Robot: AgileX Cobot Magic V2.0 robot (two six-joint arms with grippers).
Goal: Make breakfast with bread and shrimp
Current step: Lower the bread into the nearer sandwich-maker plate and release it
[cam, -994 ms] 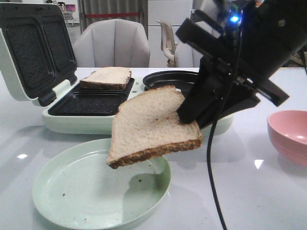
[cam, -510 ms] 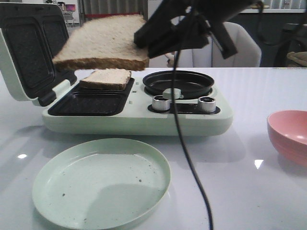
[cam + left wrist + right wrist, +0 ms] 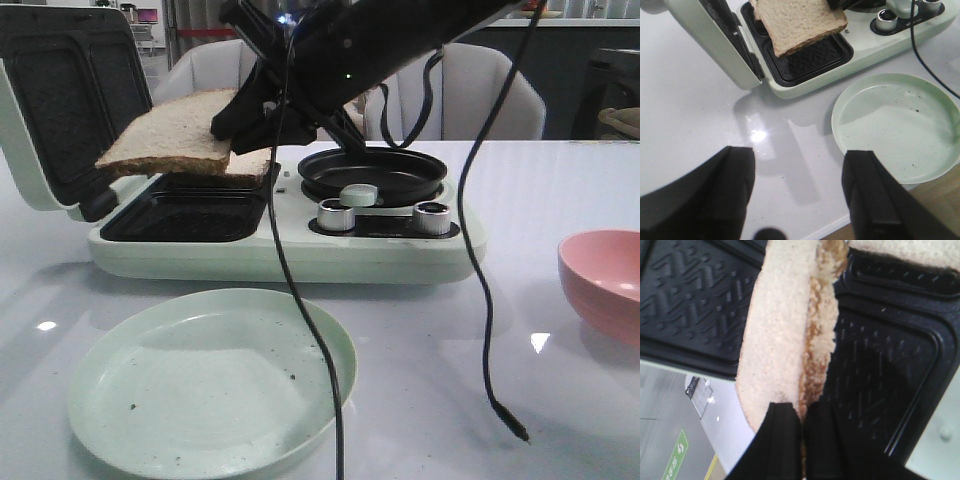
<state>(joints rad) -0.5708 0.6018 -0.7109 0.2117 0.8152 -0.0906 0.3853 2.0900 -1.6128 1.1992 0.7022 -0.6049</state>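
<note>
Right gripper [image 3: 228, 128] is clamped on the edge of a bread slice [image 3: 170, 135] and holds it in the air, roughly level, over the sandwich maker [image 3: 280, 235]'s near left grill well [image 3: 185, 215]. Not touching the plate there. The right wrist view confirms both fingers pinch the crust edge.

Second bread slice [image 3: 255, 163] lies in the far left well, mostly hidden behind the held one and the arm.

Left gripper [image 3: 797, 195] hangs unclenched and empty over bare table near the front left edge, well apart from the work.

Progress, my read:
- one slice loaded in the machine: done
- second slice: mid-placement, not yet set down or released
- shrimp: none visible in any view. Round pan [image 3: 372, 172] on the machine's right half looks empty; pink bowl [image 3: 600, 280] at the table's right edge looks empty too
- lid [image 3: 60, 100] open, upright at the left; closing it is still to do
- green plate [image 3: 210, 375] at the front edge holds only crumbs

So roughly early-to-middle.

Writing: no readable brand or label on the machine or its two knobs [image 3: 337, 214]. A green sign shows in the right wrist view, too blurred to read.
</note>
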